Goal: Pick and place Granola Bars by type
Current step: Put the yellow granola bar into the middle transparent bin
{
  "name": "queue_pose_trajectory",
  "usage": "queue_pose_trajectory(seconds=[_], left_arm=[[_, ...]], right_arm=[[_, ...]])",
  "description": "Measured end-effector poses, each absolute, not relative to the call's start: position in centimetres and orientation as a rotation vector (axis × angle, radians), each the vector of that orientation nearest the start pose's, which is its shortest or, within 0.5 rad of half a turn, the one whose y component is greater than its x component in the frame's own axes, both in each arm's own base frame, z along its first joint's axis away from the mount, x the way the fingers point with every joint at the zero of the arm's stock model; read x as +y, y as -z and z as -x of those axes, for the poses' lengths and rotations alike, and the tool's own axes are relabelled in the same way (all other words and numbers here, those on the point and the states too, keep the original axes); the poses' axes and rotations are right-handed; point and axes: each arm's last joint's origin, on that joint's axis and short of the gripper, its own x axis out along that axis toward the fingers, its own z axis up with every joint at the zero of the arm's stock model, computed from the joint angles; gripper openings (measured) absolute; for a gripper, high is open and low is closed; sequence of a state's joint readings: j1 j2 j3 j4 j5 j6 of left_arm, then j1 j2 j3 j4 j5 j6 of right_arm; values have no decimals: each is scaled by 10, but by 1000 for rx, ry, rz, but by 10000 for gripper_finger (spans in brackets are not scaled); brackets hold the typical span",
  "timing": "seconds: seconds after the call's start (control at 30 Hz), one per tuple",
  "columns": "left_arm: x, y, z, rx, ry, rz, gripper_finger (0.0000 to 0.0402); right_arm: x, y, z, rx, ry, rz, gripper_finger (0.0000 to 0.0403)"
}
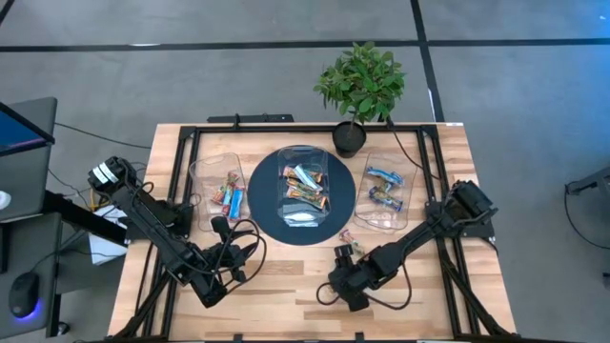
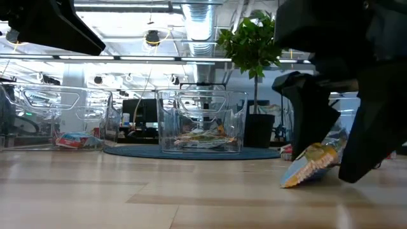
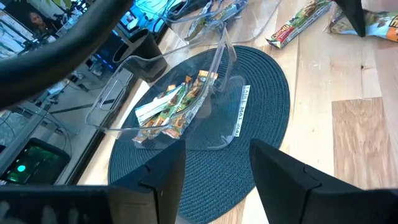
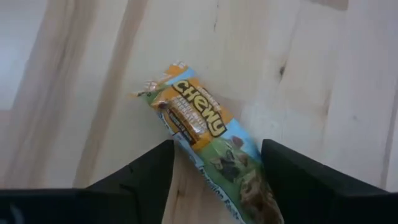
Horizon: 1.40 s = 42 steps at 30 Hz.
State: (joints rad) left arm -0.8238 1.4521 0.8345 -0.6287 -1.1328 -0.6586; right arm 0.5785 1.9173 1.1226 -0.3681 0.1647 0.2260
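Note:
Three clear tubs stand in a row: the left tub (image 1: 215, 188) with blue and red bars, the middle tub (image 1: 303, 186) on a round blue mat (image 1: 272, 224) with orange-brown and blue bars, and the right tub (image 1: 385, 195) with blue bars. My right gripper (image 1: 345, 252) is low over the table, in front of the mat, part open around an orange-and-green granola bar (image 4: 196, 121). A second bar (image 3: 297, 22) lies on the wood next to it. My left gripper (image 1: 222, 227) hangs open above the mat's left edge, pointing at the middle tub (image 3: 180, 102). My right gripper does not yet hold the orange-and-green granola bar; the green end (image 4: 245, 180) lies between the two fingers (image 2: 318, 121). The fingers come from above, pointing down. The bar lies on the table.
A potted plant (image 1: 358, 88) stands at the far edge behind the tubs. Bare wood lies along the near edge (image 1: 286, 305) between both arms. Cables trail beside the arms. A monitor and a mouse sit off the table's left side.

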Motion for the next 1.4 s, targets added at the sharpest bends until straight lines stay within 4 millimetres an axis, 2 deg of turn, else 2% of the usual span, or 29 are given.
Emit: queue_pose_trajectory(seconds=[0.2,0.43,0.7,0.83,0.93,1.07,1.17,1.27,1.4], left_arm=[[-165,-197,-188,551,-461,-409,174],[-165,-197,-188,551,-461,-408,174],[-165,-197,-188,551,-461,-408,174],[-165,-197,-188,551,-461,-408,174],[-165,-197,-188,551,-461,-408,174],[-165,-197,-188,551,-461,-408,174],[-165,-197,-188,551,-461,-408,174],[-165,-197,-188,551,-461,-408,174],[-165,-197,-188,551,-461,-408,174]], right_arm=[[192,-126,-306,1155,-211,189,221],[195,-133,-309,1184,-177,155,160],[203,-159,-325,1110,-187,200,70],[205,-174,-332,1055,-149,285,51],[202,-191,-340,999,-43,365,50],[186,-214,-357,915,152,402,51],[164,-233,-372,837,356,358,50],[132,-245,-387,775,530,254,50],[81,-250,-403,781,643,121,51]])
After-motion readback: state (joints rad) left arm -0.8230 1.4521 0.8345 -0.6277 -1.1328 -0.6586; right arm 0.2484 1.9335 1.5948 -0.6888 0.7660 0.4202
